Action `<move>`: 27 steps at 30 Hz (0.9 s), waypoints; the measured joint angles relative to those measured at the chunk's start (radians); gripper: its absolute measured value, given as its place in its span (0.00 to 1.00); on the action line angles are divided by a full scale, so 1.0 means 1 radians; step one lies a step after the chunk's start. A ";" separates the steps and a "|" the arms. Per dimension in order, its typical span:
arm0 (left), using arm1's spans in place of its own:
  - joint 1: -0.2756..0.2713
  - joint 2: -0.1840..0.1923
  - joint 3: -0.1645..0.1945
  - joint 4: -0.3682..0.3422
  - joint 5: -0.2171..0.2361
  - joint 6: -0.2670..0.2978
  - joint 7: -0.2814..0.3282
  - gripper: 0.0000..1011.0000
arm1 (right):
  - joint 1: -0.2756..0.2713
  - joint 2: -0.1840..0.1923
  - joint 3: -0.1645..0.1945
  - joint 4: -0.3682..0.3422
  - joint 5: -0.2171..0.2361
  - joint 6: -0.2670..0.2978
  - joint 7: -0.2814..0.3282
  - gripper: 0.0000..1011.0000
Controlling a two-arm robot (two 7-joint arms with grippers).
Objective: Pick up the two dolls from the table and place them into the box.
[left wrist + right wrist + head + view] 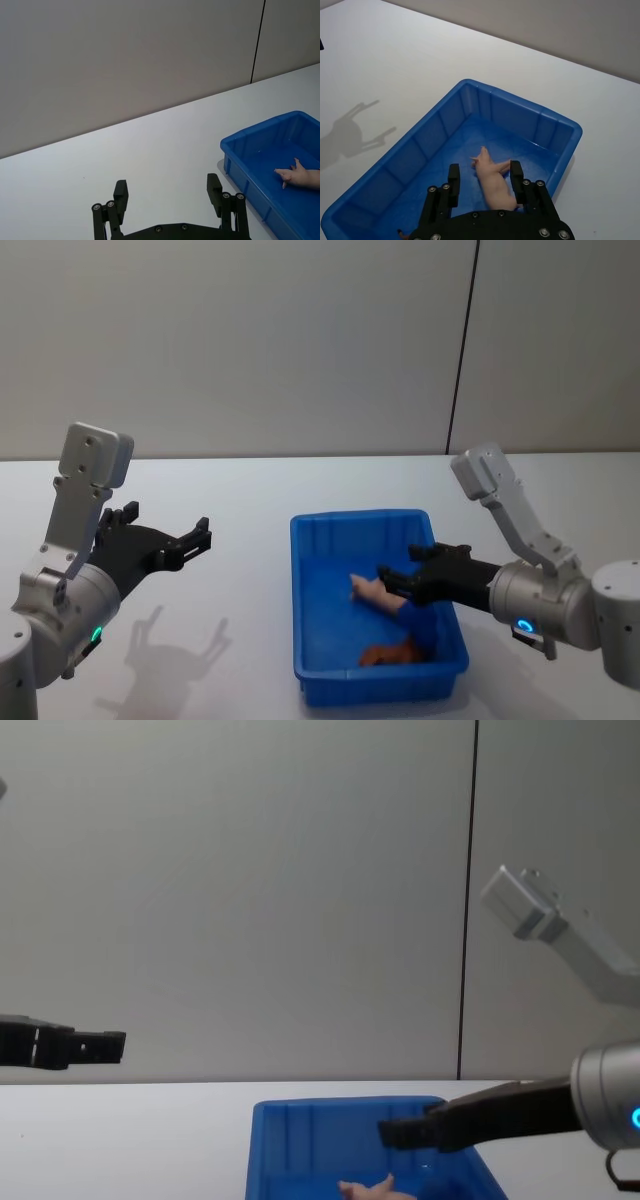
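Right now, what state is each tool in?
Left tool: open, empty, held above the table left of the box.
Right tool: open over the box, holding nothing; the pink doll lies below it.

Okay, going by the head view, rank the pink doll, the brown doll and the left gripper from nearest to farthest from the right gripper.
1. The pink doll, in the box right at the open right gripper.
2. The brown doll, at the box's near end, a little closer to the robot.
3. The left gripper, open, well off to the left over the table.
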 joint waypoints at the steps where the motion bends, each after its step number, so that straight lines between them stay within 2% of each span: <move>1: 0.000 0.000 0.000 0.000 0.000 0.000 0.000 0.99 | 0.000 0.000 0.000 0.002 0.000 0.001 0.001 0.57; 2: 0.000 0.000 0.000 0.000 0.000 0.000 0.000 0.99 | 0.000 -0.001 -0.001 0.004 0.000 0.002 0.003 0.63; 4: 0.000 0.000 0.000 0.000 0.000 0.000 0.000 0.99 | 0.001 -0.001 -0.002 0.005 0.000 0.003 0.004 0.67; 5: 0.000 0.000 0.000 0.000 0.000 0.000 0.000 0.99 | 0.001 -0.001 -0.002 0.006 0.000 0.003 0.005 0.73; 6: 0.000 0.000 0.000 0.000 0.000 0.000 0.000 0.99 | 0.001 -0.001 -0.002 0.006 0.000 0.003 0.005 0.73; 10: 0.000 0.000 0.000 0.000 0.000 0.000 0.000 0.99 | 0.001 0.000 0.000 0.003 0.010 -0.008 0.005 0.85; 12: 0.000 0.000 0.000 0.000 0.000 0.000 0.000 0.99 | 0.001 0.003 0.007 -0.006 0.028 -0.026 0.004 0.92; 16: 0.000 0.000 0.000 0.000 0.000 0.000 0.000 0.99 | -0.001 0.009 0.018 -0.020 0.058 -0.049 0.000 0.99; 21: 0.000 0.000 0.000 0.000 0.000 0.000 0.000 0.99 | -0.004 0.019 0.035 -0.038 0.102 -0.076 -0.010 0.99; 27: 0.000 0.000 0.000 0.000 0.000 0.000 0.000 0.99 | -0.014 0.035 0.065 -0.063 0.180 -0.111 -0.025 0.99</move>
